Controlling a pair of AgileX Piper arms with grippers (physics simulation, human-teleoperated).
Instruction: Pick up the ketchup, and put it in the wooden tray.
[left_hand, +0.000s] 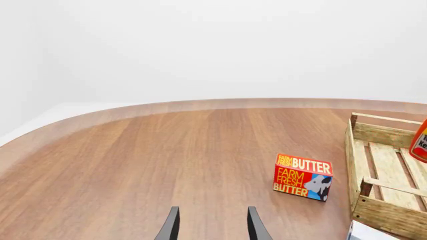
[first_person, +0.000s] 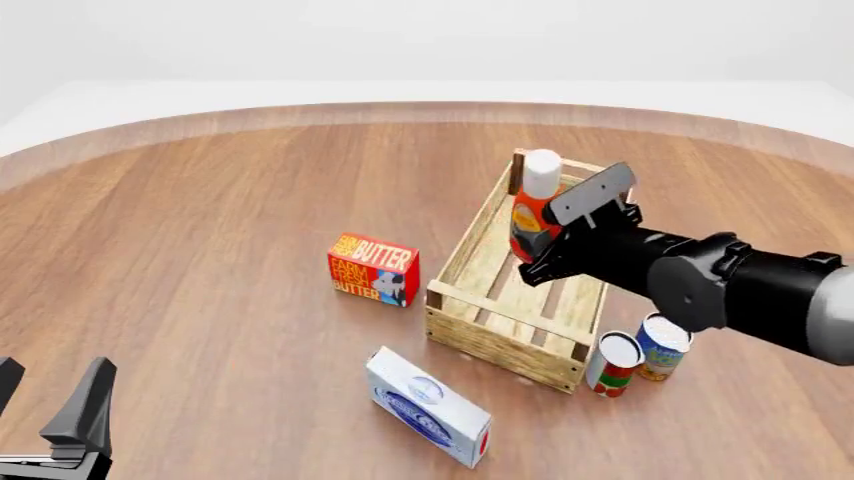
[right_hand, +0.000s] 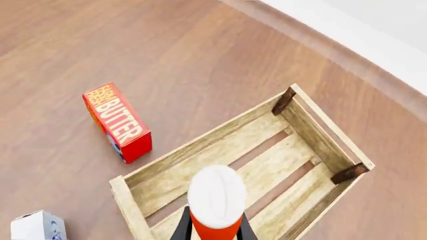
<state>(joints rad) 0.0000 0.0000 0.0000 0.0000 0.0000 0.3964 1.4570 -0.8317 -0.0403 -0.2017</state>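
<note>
Upright ketchup (first_person: 535, 205) above wooden tray (first_person: 470, 300)

The right gripper (first_person: 545, 243) reaches forward, its jaws squeezed on something. The left gripper (first_person: 51, 400) sits low, jaws apart.

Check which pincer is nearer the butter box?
Right. The right pincer holds the ketchup over the wooden tray, beside the butter box; the left pincer sits open at the table's near edge.
</note>
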